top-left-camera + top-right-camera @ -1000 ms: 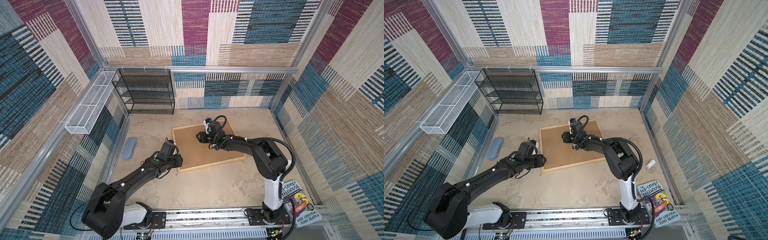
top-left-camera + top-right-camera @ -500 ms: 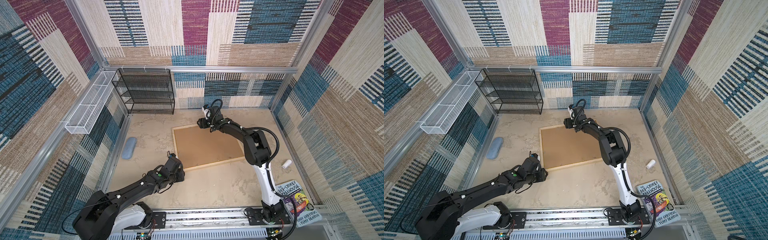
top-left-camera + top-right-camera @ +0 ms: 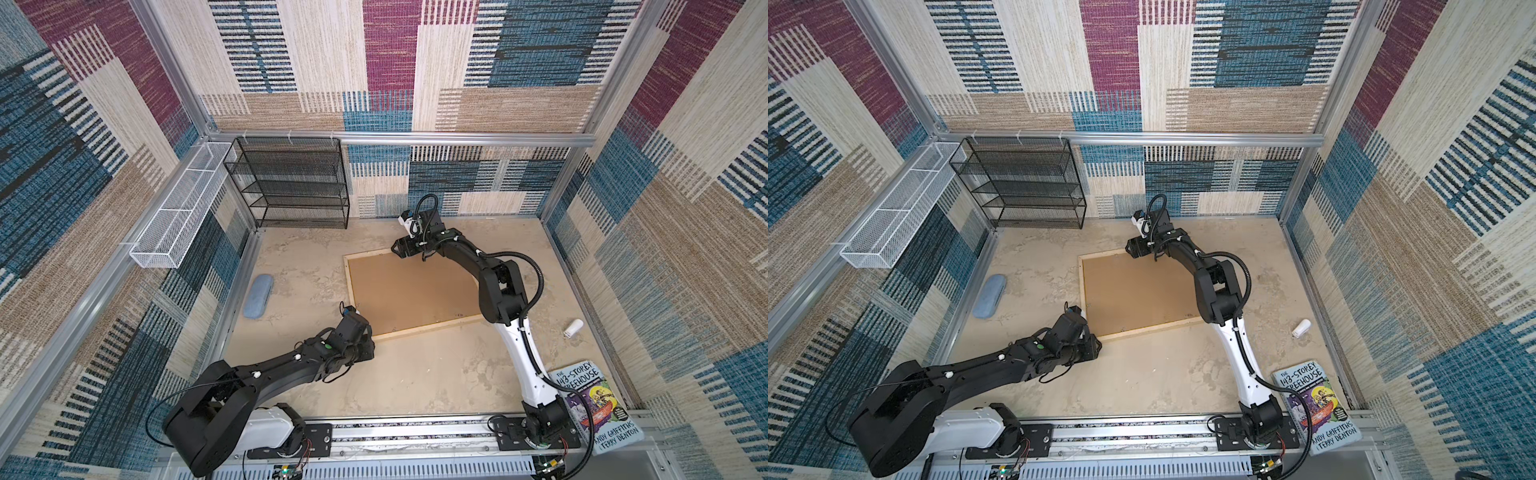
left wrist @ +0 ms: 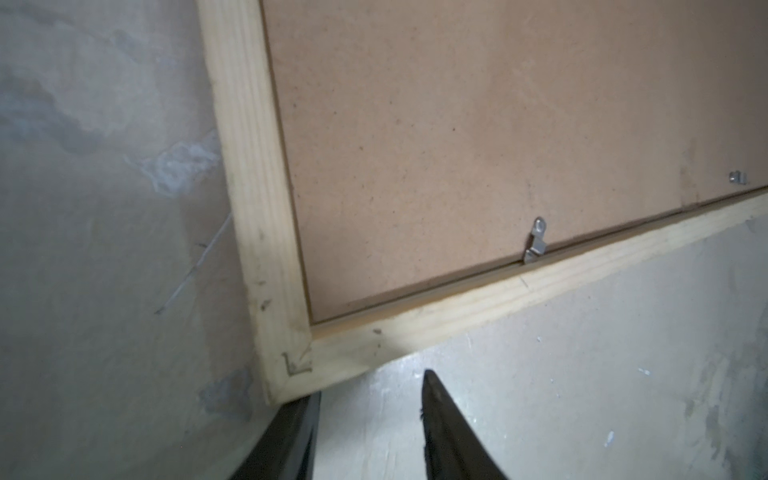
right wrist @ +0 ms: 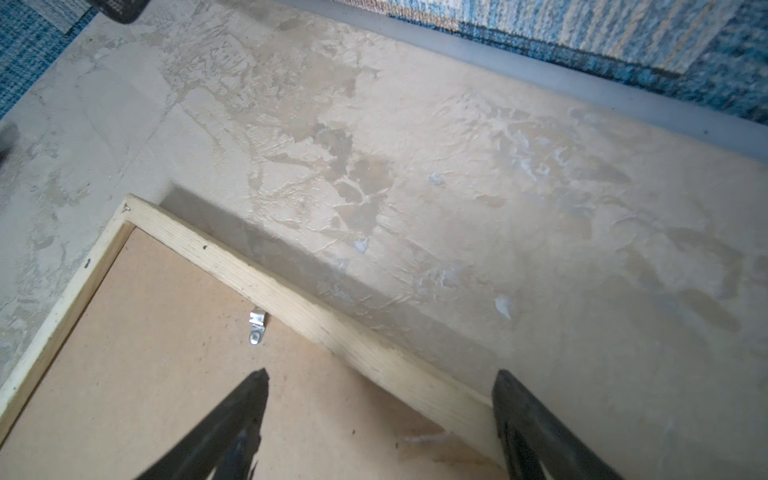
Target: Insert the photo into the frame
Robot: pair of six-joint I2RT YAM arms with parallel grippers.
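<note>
- Presently, the frame (image 3: 428, 327) lies back-up on the table (image 3: 415, 386), with a brown backing board (image 3: 407, 286) seated inside its pale wood rails.
- The photo is not visible in any view. Whether it sits beneath the backing board cannot be determined.
- Left gripper (image 4: 372, 384): jaws parted with nothing between them, placed just off the near corner of the frame. One finger reaches that corner; contact cannot be confirmed.
- Right gripper (image 5: 382, 371): jaws spread wide and holding nothing. They straddle the far rail, one finger over the backing board and the other beyond the rail, above the table.
- A metal tab (image 4: 536, 241) lies on the board's edge by the near rail, and another tab (image 5: 257, 328) by the far rail. Both appear to retain the board.
- Hazard, tabs engaged: prying the board while the tabs overlap it would likely flex the board or lift the whole frame.
- Hazard, sliding: the frame looks light. Closing the right jaws on the rail, or nudging it, could skew the frame across the table and away from the left gripper.
- Hazard, corner contact: a left finger driven in at the corner could tip or rotate the frame.
- Hazard, unknown contents: opening the back without locating the photo risks a wasted step.
</note>
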